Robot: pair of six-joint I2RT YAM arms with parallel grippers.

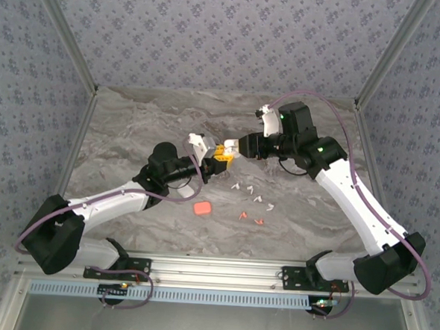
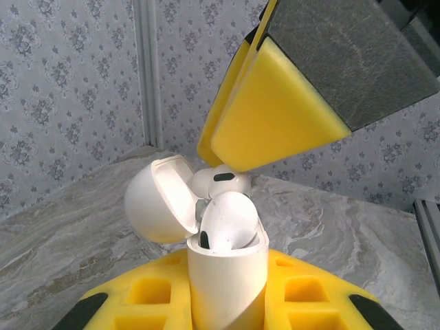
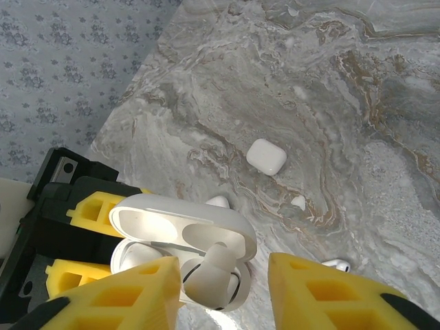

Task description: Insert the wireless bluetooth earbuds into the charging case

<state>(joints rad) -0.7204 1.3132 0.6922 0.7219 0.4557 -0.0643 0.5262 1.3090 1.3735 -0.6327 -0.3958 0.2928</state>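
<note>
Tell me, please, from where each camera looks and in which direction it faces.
Top: sits above and behind the bases, looks down on the table; both arms show, left gripper and right gripper close together mid-table.
Left wrist: sits on the left arm, looks along its fingers at the open case they clamp.
Right wrist: sits on the right arm, looks down between its open fingers at the case and table.
Shared: both wrist views show the case with a bud in it.

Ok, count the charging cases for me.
3. An open white charging case is clamped in the left hand; a closed white case lies on the table; a red case lies near the left arm. Others may be hidden.
</note>
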